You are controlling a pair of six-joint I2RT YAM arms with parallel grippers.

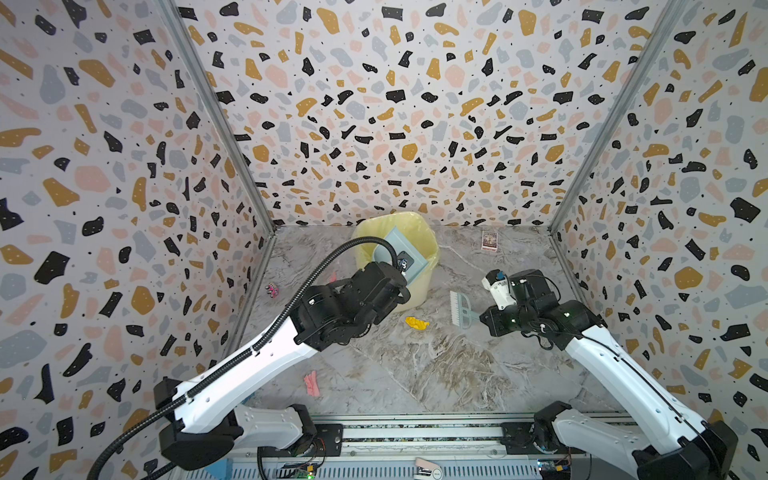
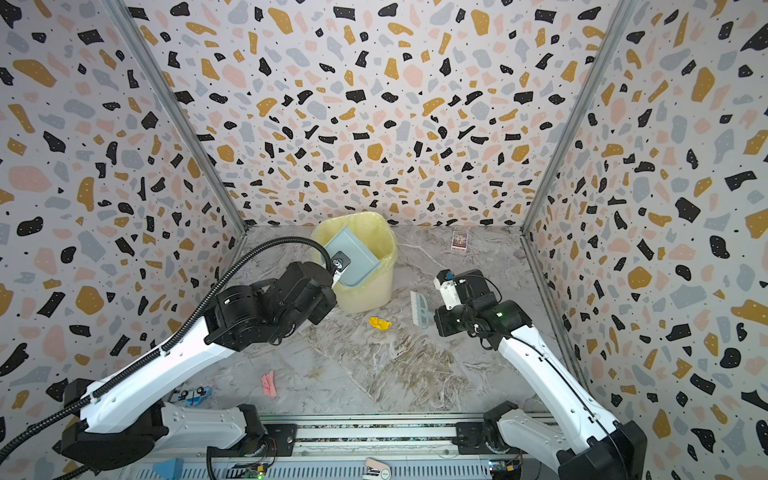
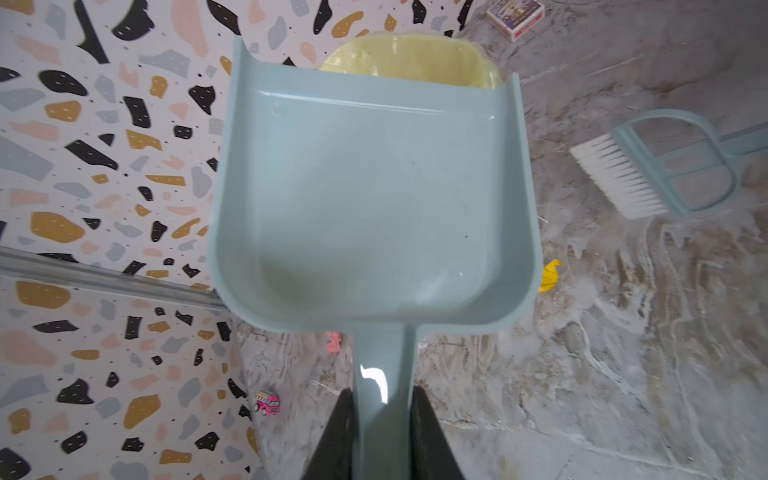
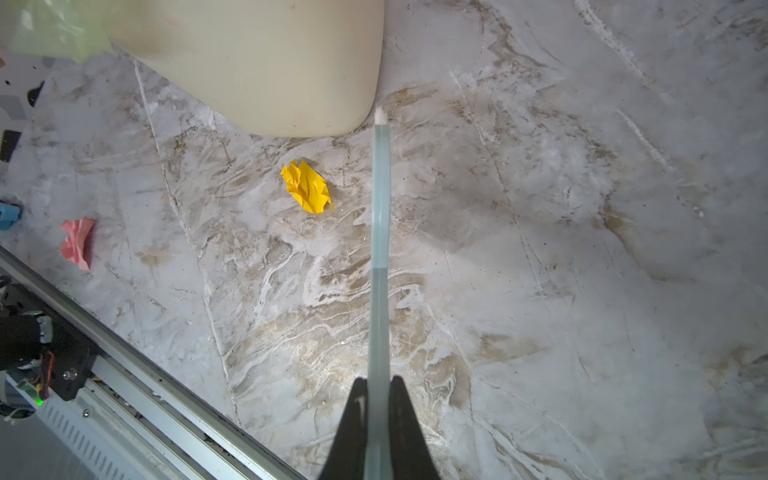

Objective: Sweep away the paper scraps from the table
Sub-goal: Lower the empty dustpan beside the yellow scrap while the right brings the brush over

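My left gripper (image 3: 382, 392) is shut on the handle of a pale blue-green dustpan (image 3: 370, 199), which is empty and tilted with its front edge in the mouth of the yellow-lined bin (image 1: 419, 286). My right gripper (image 4: 378, 380) is shut on the thin handle of a brush (image 1: 459, 309), whose white bristles hang just right of the bin. A yellow paper scrap (image 1: 416, 323) (image 4: 306, 187) lies on the table (image 1: 436, 365) between bin and brush. A pink scrap (image 1: 311, 383) (image 4: 77, 243) lies near the front left. Another small pink scrap (image 3: 332, 343) shows below the dustpan.
A printed card (image 1: 489, 240) lies at the back right by the wall. A tiny pink toy (image 1: 272, 289) sits at the left wall, and a small blue toy car (image 2: 193, 395) by the left arm's base. A metal rail (image 1: 415, 432) bounds the front edge.
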